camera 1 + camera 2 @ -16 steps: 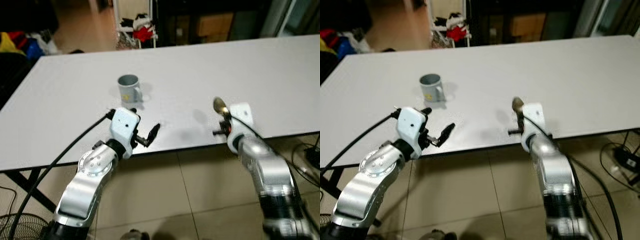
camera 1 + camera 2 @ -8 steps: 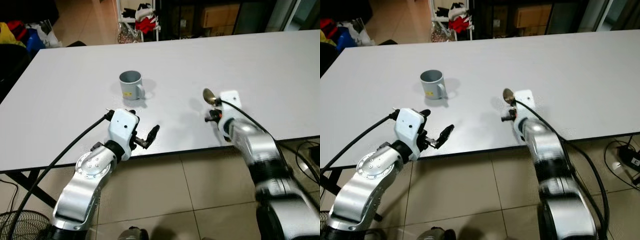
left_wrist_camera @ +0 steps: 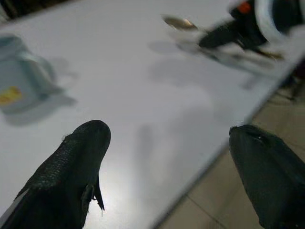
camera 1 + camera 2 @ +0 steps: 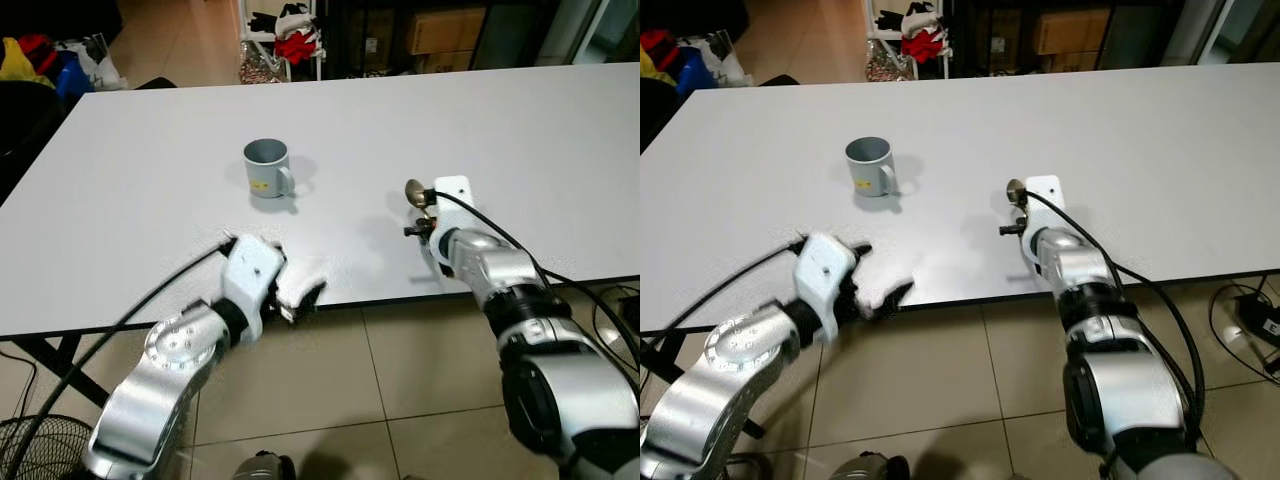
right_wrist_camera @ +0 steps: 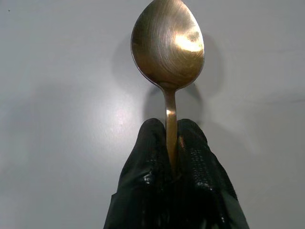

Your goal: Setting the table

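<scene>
**Spoon carried in over the tabletop**

Over the last second, moved inward toward the mug [image 4: 267,167]: right gripper [image 5: 171,143], clamped on the brass spoon [image 5: 167,45] by its handle, bowl just above the white tabletop [image 4: 560,130]. Probably close to set-down. Dropped back to the near edge: left gripper [image 3: 167,143], spread and empty. Behind: tiled floor, dark shelving, clothes.
</scene>
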Tool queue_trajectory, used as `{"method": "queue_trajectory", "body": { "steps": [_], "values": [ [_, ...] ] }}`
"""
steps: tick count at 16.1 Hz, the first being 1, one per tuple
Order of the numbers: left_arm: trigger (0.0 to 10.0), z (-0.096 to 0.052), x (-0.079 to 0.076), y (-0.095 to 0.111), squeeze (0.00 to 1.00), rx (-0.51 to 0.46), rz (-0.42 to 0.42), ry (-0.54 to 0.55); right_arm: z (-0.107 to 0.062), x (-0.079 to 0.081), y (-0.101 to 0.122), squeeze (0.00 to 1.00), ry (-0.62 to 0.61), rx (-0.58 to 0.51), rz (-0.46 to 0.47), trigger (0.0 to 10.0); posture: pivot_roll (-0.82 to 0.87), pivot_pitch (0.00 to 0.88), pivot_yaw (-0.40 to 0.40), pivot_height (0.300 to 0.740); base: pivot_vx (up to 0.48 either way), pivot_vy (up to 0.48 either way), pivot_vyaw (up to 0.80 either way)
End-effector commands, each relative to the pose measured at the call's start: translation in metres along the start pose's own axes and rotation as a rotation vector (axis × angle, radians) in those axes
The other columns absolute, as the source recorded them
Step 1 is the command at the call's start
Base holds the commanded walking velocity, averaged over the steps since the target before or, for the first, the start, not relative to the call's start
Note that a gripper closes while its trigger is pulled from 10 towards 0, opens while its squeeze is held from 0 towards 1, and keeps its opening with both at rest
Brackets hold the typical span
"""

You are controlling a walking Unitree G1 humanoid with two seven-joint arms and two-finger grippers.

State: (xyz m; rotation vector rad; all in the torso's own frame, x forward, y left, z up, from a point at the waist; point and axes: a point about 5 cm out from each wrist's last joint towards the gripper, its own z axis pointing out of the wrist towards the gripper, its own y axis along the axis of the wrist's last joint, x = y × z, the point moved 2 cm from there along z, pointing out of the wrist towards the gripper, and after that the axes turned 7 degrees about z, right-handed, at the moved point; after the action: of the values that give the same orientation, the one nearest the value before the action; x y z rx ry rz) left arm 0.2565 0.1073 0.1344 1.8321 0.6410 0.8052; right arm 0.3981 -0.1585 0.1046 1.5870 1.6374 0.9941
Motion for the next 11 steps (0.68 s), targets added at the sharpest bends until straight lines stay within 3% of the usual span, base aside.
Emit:
{"method": "queue_trajectory", "body": {
  "steps": [1, 11],
  "values": [
    [10.0, -0.002, -0.005, -0.002, 0.0, 0.018, -0.006, -0.031, 0.001, 0.003, 0.005, 0.0, 0.001, -0.012, -0.011, 10.0, 0.07, 0.056, 0.029, 0.74, 0.0, 0.0, 0.0],
    [10.0, -0.009, -0.003, -0.002, 0.0, 0.03, -0.005, -0.005, 0.006, -0.002, -0.008, 0.0, -0.037, 0.035, -0.055, 10.0, 0.09, 0.062, 0.015, 0.74, 0.0, 0.0, 0.0]
  ]
}}
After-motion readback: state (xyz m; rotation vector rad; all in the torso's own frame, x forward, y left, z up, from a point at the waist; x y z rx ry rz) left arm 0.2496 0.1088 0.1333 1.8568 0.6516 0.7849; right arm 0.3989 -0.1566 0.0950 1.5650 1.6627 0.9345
